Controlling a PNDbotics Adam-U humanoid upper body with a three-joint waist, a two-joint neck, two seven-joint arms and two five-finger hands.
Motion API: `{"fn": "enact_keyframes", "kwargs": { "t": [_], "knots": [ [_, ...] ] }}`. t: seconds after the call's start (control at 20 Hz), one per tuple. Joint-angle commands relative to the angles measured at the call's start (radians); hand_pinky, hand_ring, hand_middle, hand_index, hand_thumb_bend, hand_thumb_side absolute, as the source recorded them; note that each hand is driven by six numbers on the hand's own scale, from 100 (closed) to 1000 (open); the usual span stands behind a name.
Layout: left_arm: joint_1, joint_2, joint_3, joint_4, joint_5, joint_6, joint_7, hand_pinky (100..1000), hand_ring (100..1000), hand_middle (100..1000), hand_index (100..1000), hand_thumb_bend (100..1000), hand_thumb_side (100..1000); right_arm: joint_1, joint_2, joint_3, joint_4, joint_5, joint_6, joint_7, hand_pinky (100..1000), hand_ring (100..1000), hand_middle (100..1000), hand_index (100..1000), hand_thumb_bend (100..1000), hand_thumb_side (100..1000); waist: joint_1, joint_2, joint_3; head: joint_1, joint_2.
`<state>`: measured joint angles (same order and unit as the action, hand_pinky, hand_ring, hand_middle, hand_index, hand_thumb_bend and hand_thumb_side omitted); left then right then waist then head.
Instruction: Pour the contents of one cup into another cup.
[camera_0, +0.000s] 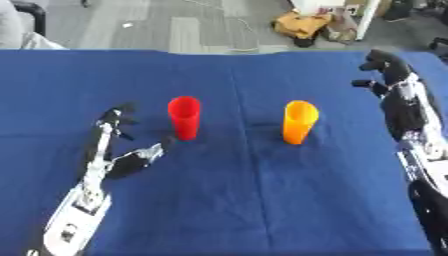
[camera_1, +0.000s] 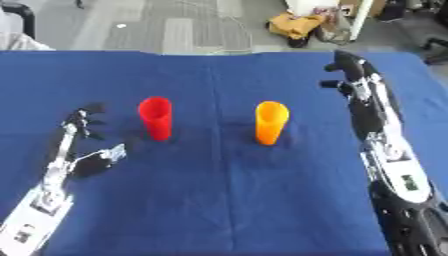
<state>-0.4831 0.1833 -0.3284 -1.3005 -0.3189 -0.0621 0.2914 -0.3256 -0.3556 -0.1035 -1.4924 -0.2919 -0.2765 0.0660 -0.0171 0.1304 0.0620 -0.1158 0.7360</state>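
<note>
Both hands hover with fingers spread above the blue cloth (camera_0: 245, 200): left hand (camera_0: 114, 127) beside the red cup (camera_0: 184, 117), right hand (camera_1: 350, 75) beyond the upright orange cup (camera_0: 299, 121).

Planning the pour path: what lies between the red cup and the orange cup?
Nothing: only bare blue tablecloth separates the red cup from the orange cup, clearest in the left eye view.

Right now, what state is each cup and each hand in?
red cup: upright on the blue cloth, not held, contents not visible.
orange cup: upright, not held.
left hand: open, beside the red cup, not gripping it.
right hand: fingers relaxed, apart from both cups.
</note>
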Motion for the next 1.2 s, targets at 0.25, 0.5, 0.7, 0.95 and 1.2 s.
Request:
{"fn": "enact_keyframes", "kwargs": {
  "t": [0.25,0.5,0.7,0.95,1.2],
  "knots": [
    [-0.069,-0.015,-0.003,0.07,-0.025,-0.008,0.023,557,727,759,868,746,445,-0.012,-0.01,-0.002,-0.01,-0.001,-0.002,0.005,654,991,604,808,660,696,-0.004,-0.005,-0.012,0.006,0.002],
    [-0.097,-0.019,-0.002,0.115,-0.031,-0.013,0.024,556,725,758,869,742,451,-0.012,-0.006,-0.001,-0.01,0.0,-0.003,0.006,653,991,603,808,660,696,-0.01,-0.001,-0.02,0.007,0.001],
    [-0.119,-0.021,0.0,0.143,-0.03,-0.018,0.022,555,723,757,869,741,454,-0.013,-0.003,0.001,-0.009,0.001,-0.004,0.008,653,991,603,808,660,700,-0.013,0.003,-0.025,0.008,-0.001],
    [-0.143,-0.022,-0.001,0.175,-0.034,-0.025,0.014,556,724,757,870,739,460,-0.015,0.001,0.003,-0.009,0.001,-0.005,0.011,653,992,603,808,659,701,-0.016,0.01,-0.032,0.011,-0.004],
    [-0.167,-0.027,0.001,0.207,-0.042,-0.035,0.006,557,725,757,871,737,464,-0.018,0.004,0.003,-0.009,0.002,-0.005,0.013,653,992,602,808,659,703,-0.017,0.017,-0.038,0.014,-0.008]
  ]
}}
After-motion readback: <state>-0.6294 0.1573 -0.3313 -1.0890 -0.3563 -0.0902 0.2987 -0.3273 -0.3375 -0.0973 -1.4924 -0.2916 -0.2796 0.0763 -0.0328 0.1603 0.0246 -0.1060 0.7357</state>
